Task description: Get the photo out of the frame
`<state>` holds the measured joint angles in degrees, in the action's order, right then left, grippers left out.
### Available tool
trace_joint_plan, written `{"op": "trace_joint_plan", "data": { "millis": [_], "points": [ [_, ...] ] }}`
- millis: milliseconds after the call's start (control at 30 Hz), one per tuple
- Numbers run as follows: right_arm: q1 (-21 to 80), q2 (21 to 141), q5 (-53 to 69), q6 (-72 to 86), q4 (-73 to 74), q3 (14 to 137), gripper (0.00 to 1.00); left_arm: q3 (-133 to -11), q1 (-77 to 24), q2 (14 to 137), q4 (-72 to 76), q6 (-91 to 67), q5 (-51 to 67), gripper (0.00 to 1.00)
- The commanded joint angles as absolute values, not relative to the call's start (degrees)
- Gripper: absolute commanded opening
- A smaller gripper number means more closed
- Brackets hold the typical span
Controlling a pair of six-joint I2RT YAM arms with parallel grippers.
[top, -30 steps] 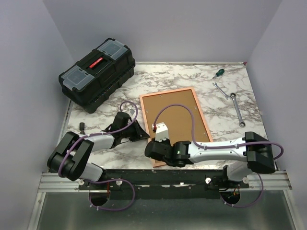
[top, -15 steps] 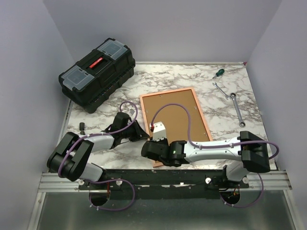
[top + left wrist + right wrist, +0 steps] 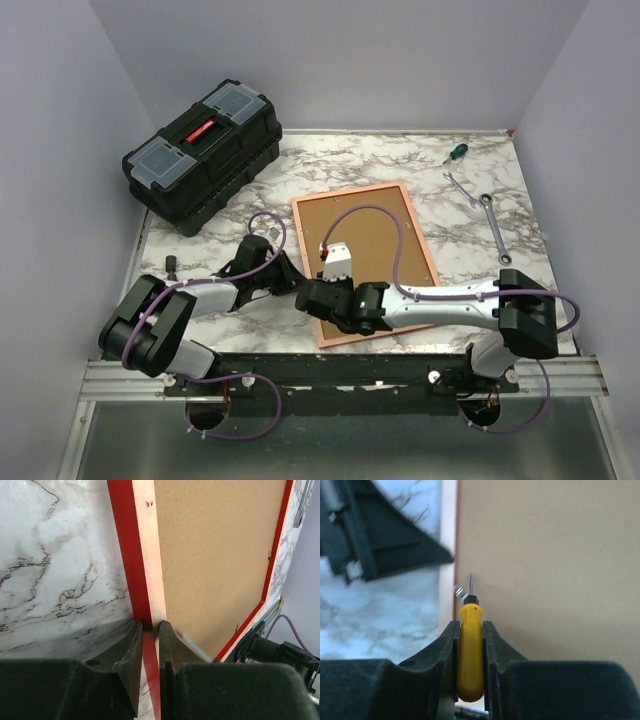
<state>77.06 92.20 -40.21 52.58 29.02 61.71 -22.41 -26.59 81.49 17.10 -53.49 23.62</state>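
The frame (image 3: 126, 555) lies flat on the marble table (image 3: 480, 270), back side up, just ahead of the two arm bases and slightly askew; its brown backing board (image 3: 215, 555) fills the opening, so the photo does not show in any view; the left gripper (image 3: 150, 630) comes in low from the left and its two fingers stand close together astride the frame's left long rail near the near corner, one on the red outer face and one on the pale inner strip beside the board, pinching that rail; the right gripper (image 3: 470, 627) hangs over the same near-left part of the frame, closed narrowly on a small screwdriver (image 3: 470, 665) with a yellow handle; the thin blade points away from the wrist, its tip at the seam where the board meets the left rail, just beside the left gripper's dark finger; well apart from the frame, a black toolbox (image 3: 205, 155) sits at the far left of the table, and a green-handled screwdriver (image 3: 456, 152) and two wrenches (image 3: 495, 225) lie at the far right
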Motion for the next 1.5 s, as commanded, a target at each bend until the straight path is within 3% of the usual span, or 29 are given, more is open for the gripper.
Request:
{"op": "trace_joint_plan", "data": {
  "millis": [0, 167, 467, 700, 1467],
  "points": [
    [73.2, 93.1, -44.7, 52.0, 27.2, 61.3, 0.00, -18.3, -26.6, 84.8, 5.3, -50.7, 17.1, 0.00],
    [72.2, 92.7, -44.1, 49.6, 27.2, 62.9, 0.00, -18.3, -26.6, 84.4, 5.2, -50.7, 17.4, 0.00],
    [72.2, 83.0, -29.4, 42.1, 23.8, 57.4, 0.01, -20.0, -26.6, 84.1, 5.5, -48.8, 18.2, 0.00],
    [72.7, 81.1, -24.6, 44.8, 21.2, 52.9, 0.01, -20.2, -26.6, 84.8, 4.9, -49.0, 18.1, 0.00],
    [74.1, 87.1, -34.5, 47.3, 25.0, 56.1, 0.00, -19.4, -26.6, 84.2, 4.9, -49.4, 17.8, 0.00]
  ]
}}
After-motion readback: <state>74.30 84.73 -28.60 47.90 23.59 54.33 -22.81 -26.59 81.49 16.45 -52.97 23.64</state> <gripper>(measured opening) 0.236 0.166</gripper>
